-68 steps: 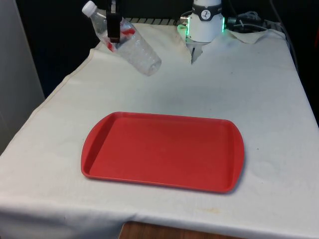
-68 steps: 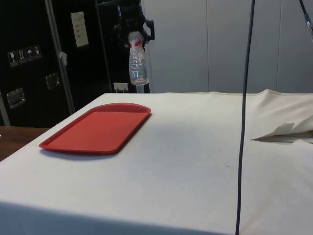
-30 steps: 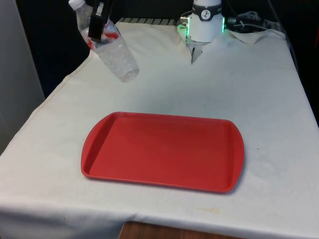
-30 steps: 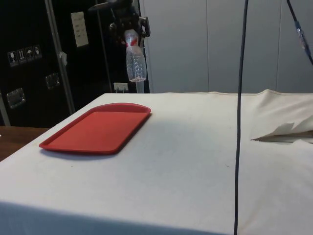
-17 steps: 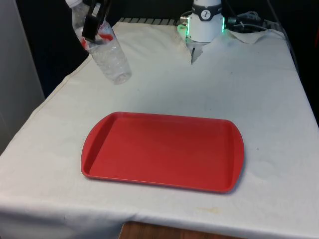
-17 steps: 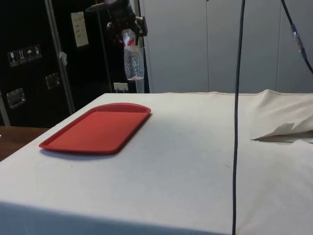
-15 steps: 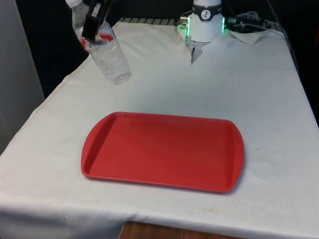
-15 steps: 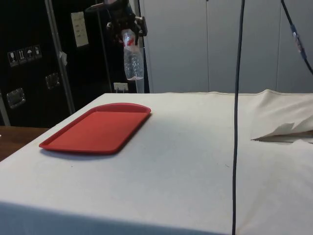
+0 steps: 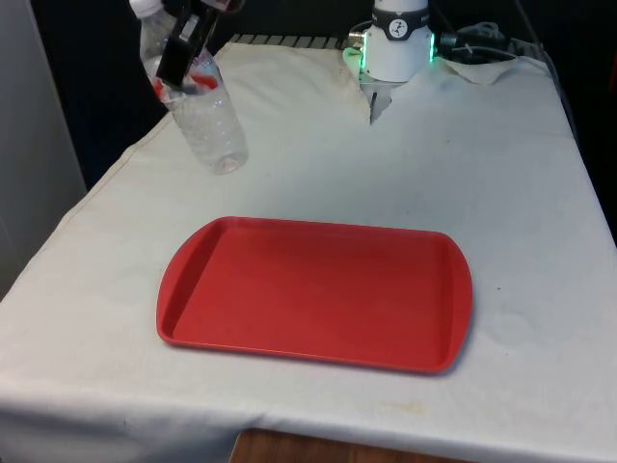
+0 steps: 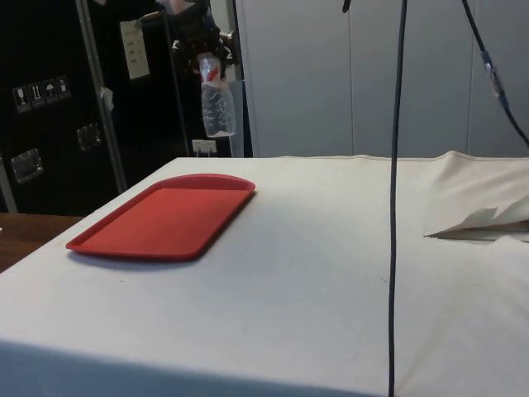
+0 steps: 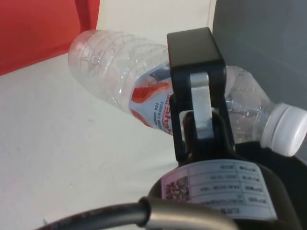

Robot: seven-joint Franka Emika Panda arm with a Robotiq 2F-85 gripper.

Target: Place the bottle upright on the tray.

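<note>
Bottle [image 9: 198, 101]: clear plastic, white cap, red-and-white label; held in the air, well above the cloth, near the front view's far left corner of the table; cap end up, base end down, tilted a little off vertical in the front view, close to upright in the side view [image 10: 214, 98]; apart from the tray, beyond its far left corner in the front view.
Bottle in wrist view [image 11: 144, 81]: ribbed clear body, label under the finger, cap past the finger on the other side.
Gripper [image 9: 180, 53]: black, clamped across the bottle's upper part at the label, just below the neck; one finger [image 11: 195, 81] lying flat over the label, the other hidden behind the bottle.
Gripper in side view [image 10: 201, 51]: at the bottle's top, against the dark cabinets.
Tray [image 9: 318, 289]: red, rectangular, rounded corners, raised rim; flat on the cloth in the near middle of the table; nothing on it.
Tray in side view [image 10: 165, 217]: near the table's edge, below and short of the hanging bottle.
Tray in wrist view [image 11: 43, 28]: red corner beyond the bottle's base.
Cloth [image 9: 463, 174]: white, a few faint marks, covering the table.
</note>
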